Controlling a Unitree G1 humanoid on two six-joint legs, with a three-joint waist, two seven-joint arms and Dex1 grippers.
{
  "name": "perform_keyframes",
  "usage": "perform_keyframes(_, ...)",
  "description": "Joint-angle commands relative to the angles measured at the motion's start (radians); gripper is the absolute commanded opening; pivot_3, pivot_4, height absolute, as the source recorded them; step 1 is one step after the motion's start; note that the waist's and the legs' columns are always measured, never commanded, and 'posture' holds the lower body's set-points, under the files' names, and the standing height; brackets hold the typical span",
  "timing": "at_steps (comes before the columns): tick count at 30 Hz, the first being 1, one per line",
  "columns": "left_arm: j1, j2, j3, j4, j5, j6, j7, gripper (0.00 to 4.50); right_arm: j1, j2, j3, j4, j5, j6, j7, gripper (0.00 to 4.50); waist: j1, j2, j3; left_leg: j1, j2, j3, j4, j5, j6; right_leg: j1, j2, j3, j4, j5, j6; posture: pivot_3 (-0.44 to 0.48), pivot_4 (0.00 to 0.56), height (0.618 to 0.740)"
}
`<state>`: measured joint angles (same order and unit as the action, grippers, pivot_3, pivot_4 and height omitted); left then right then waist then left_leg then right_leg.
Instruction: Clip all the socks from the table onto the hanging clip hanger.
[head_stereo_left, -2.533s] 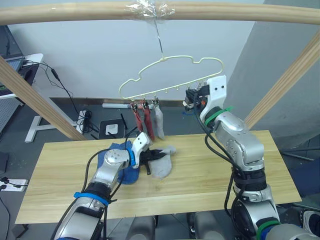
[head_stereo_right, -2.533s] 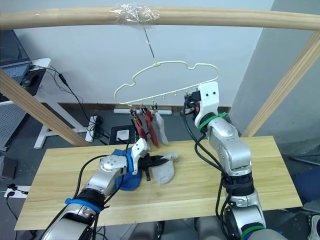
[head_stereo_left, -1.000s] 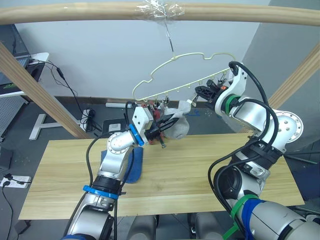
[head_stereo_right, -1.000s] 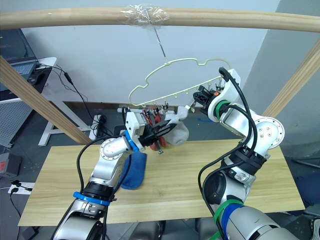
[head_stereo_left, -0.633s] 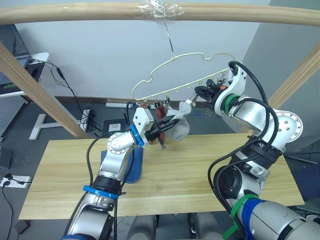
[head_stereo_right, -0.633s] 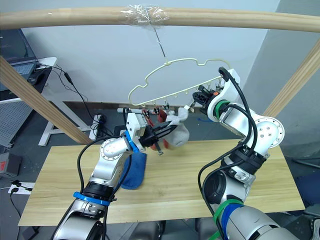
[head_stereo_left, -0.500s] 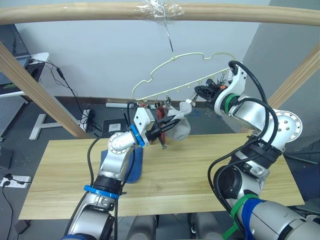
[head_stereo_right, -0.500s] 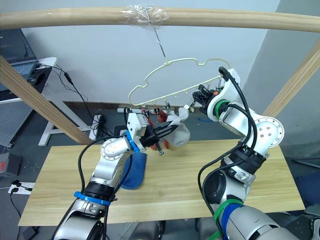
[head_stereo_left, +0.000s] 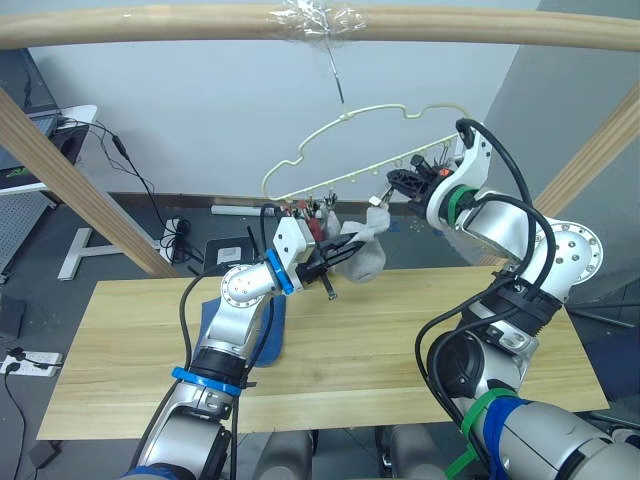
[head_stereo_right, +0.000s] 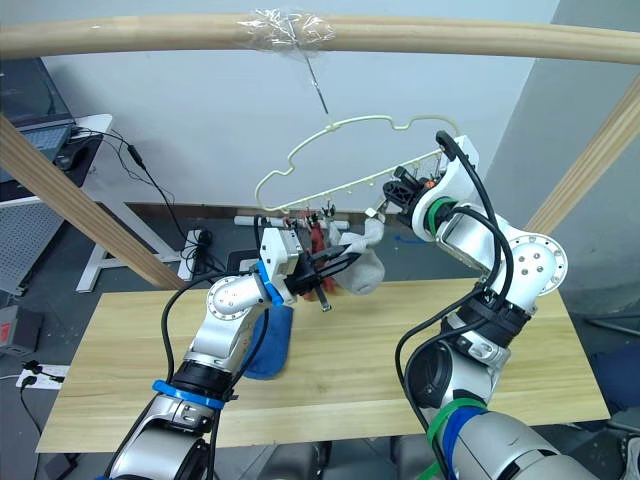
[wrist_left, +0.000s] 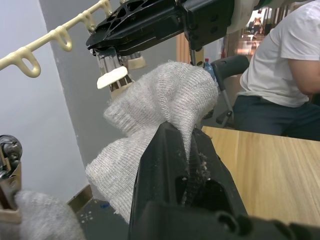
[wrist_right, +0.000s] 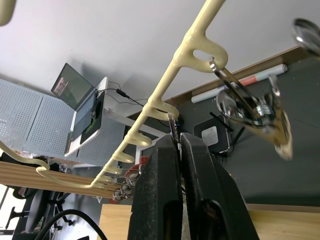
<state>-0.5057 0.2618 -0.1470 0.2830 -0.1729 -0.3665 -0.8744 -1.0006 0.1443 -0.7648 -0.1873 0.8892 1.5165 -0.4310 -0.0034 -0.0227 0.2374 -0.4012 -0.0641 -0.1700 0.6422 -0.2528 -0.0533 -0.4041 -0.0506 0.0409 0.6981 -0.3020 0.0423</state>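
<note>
Wooden beam (head_stereo_left: 150, 22) overhead, clip hanger (head_stereo_left: 350, 150) at upper centre. Left pincer (head_stereo_left: 345, 250) grips the grey sock (head_stereo_left: 365, 255); right pincer (head_stereo_left: 392, 185) is clenched on a clip (wrist_left: 112, 77). Feed the sock edge fully into the clip before letting go.

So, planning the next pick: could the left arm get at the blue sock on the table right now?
Probably not yet: the left gripper is shut on the grey sock, though the blue sock lies uncovered.
</note>
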Motion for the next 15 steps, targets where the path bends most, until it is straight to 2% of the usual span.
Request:
perform_keyframes(1, -0.036, -0.009, 0.019, -0.017, 0.008, -0.039, 0.036, 0.01, 0.012, 0.088, -0.022, 0.005, 0.008, -0.02, -0.05, 0.0, 0.0, 0.0, 0.0, 0.0, 0.0, 0.0, 0.0, 0.0, 0.0, 0.0, 0.0, 0.0, 0.0, 0.0, 0.0, 0.036, 0.23, 0.74)
perform_keyframes(11, -0.053, -0.018, -0.007, 0.015, 0.041, -0.088, 0.048, 0.01, 0.016, 0.075, 0.009, 0.02, 0.092, -0.052, -0.108, 0.0, -0.004, 0.0, 0.0, 0.0, 0.0, 0.001, -0.001, 0.0, 0.0, -0.001, 0.0, 0.0, 0.0, 0.0, 0.0, 0.029, 0.228, 0.74)
perform_keyframes(14, -0.056, -0.02, -0.008, 0.021, 0.046, -0.093, 0.048, 0.0, 0.033, 0.066, 0.02, 0.018, 0.124, -0.058, -0.117, 0.7, -0.007, 0.0, 0.0, 0.0, 0.0, 0.001, -0.001, 0.0, 0.0, -0.001, 0.0, 0.0, 0.0, 0.0, 0.0, 0.028, 0.228, 0.74)
perform_keyframes(15, -0.056, -0.019, -0.007, 0.022, 0.049, -0.096, 0.049, 0.0, 0.037, 0.065, 0.022, 0.017, 0.136, -0.061, -0.12, 1.12, -0.01, 0.001, 0.001, 0.0, 0.0, 0.001, -0.001, 0.0, 0.0, -0.001, 0.0, 0.0, 0.0, 0.0, 0.0, 0.028, 0.228, 0.74)
